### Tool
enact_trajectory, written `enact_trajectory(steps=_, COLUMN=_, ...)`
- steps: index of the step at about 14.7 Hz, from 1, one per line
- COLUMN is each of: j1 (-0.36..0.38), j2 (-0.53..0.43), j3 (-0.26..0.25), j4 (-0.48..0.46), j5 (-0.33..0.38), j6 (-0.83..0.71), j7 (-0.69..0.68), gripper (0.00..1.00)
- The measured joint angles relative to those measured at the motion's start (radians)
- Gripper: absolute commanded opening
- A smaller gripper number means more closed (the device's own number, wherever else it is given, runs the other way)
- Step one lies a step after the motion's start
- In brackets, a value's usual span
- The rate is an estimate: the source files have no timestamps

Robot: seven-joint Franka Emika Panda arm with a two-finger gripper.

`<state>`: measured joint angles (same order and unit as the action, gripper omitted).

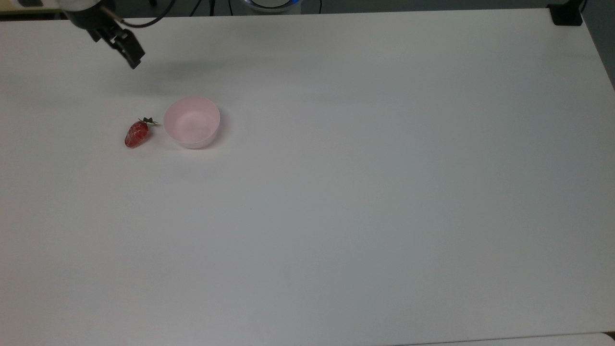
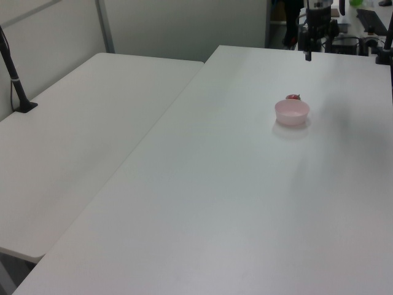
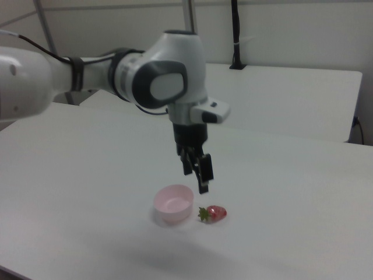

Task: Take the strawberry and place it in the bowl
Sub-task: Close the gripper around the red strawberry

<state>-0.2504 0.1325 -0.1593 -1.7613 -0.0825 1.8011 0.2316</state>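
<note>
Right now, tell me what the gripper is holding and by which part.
Nothing is held. The gripper hangs in the air above the table with nothing between its fingers. The strawberry lies on the table beside the bowl, untouched.

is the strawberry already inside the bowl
No, in the top view the strawberry lies on the table just beside the bowl, on its left.

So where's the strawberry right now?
The strawberry lies on the white table, just off the top view's left of the pink bowl, its green stem pointing at the bowl.
</note>
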Motion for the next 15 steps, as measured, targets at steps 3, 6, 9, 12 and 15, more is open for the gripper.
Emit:
enact_trajectory(steps=3, j1=-0.037, j2=0.073, j3=-0.005, j4=-0.007, j5=0.008, j6=0.092, j7=0.01, gripper=1.0)
enact_trajectory(steps=6, j1=-0.033, j2=0.166, j3=-0.004, j4=-0.01, j5=0.008, j6=0.252, j7=0.018, gripper=1.0)
enact_trajectory(steps=9, j1=-0.033, j2=0.226, j3=-0.004, j4=-0.009, j5=0.046, j6=0.3, j7=0.03, gripper=1.0)
enact_trajectory(steps=12, j1=-0.034, j2=0.256, j3=-0.004, j4=-0.009, j5=0.107, j6=0.305, j7=0.031, gripper=1.0)
enact_trajectory(steps=15, j1=-0.038, j2=0.284, j3=-0.005, j4=-0.009, j5=0.219, j6=0.378, j7=0.031, gripper=0.97)
